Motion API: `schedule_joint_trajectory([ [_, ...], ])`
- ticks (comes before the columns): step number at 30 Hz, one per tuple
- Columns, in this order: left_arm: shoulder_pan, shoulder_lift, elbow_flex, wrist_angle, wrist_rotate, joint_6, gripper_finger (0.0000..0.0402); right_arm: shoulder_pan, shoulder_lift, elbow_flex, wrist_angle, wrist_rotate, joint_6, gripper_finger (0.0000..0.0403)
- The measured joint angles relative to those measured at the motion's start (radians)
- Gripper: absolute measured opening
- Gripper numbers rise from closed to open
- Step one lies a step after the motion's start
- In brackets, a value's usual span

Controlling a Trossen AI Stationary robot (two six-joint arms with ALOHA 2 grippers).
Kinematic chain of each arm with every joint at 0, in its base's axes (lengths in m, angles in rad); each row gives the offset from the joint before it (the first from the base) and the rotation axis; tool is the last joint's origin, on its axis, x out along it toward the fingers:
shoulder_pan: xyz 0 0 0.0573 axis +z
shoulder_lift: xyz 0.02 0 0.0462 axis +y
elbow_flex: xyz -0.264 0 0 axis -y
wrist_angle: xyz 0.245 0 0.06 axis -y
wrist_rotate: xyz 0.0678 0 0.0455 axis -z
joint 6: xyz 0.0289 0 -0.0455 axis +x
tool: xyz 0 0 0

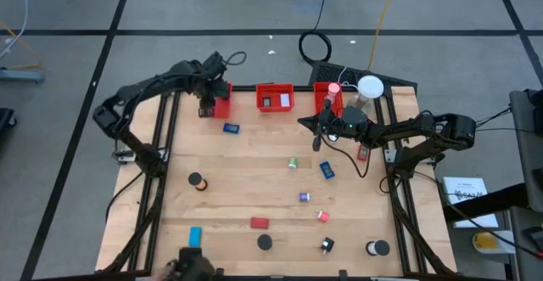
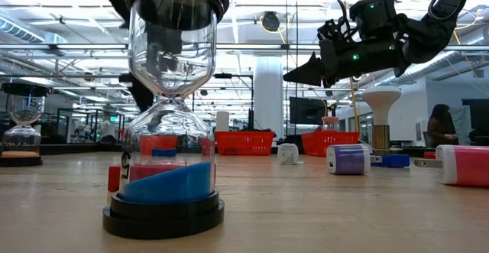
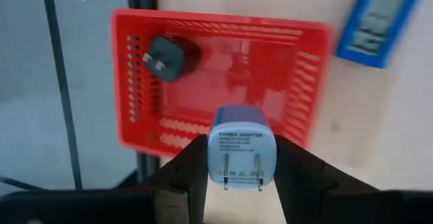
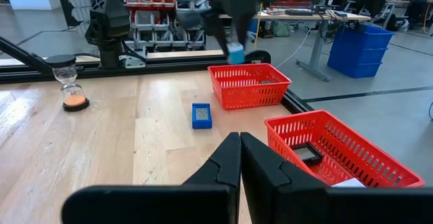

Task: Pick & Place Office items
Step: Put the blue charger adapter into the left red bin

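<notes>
Blue-white power adapter (image 3: 241,151), prongs facing the wrist camera: I am holding it pinched in the left gripper (image 3: 241,162) above the leftmost red bin (image 3: 135,82), where a black adapter (image 3: 167,57) is lying. I am centring it over the basket before releasing. Right gripper (image 4: 239,158), fingers pressed together, is waiting aloft over the table's far right side.

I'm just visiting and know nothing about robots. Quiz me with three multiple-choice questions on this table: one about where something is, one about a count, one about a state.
1. The left gripper is over:
A. the leftmost red bin
B. the hourglass
C. the lamp

2. Red bins on the table:
A. one
B. three
C. five

3. The right gripper is:
A. wide open
B. shut, empty
C. gripping a charger

Answers:
1 A, its wrist view looks down into that bin.
2 B, the high view shows three along the far edge.
3 B, its fingers meet with nothing between them.
</notes>
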Motion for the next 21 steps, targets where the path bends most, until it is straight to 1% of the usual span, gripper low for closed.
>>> schedule_joint_trajectory([
  [5, 0.070, 0.101, 0.005, 0.109, -0.005, 0.128, 0.0134, 0.000, 0.000, 0.000, 0.000, 0.000, -0.001, 0.0001],
  [12, 0.137, 0.225, 0.023, 0.148, -0.003, 0.207, 0.0134, 0.000, 0.000, 0.000, 0.000, 0.000, -0.001, 0.0001],
  [18, 0.143, 0.262, 0.023, 0.229, 0.007, 0.242, 0.0134, 0.000, 0.000, 0.000, 0.000, 0.000, -0.002, 0.0001],
  [21, 0.150, 0.262, 0.023, 0.237, 0.035, 0.248, 0.0134, 0.000, 0.000, 0.000, 0.000, 0.000, -0.002, 0.0001],
])
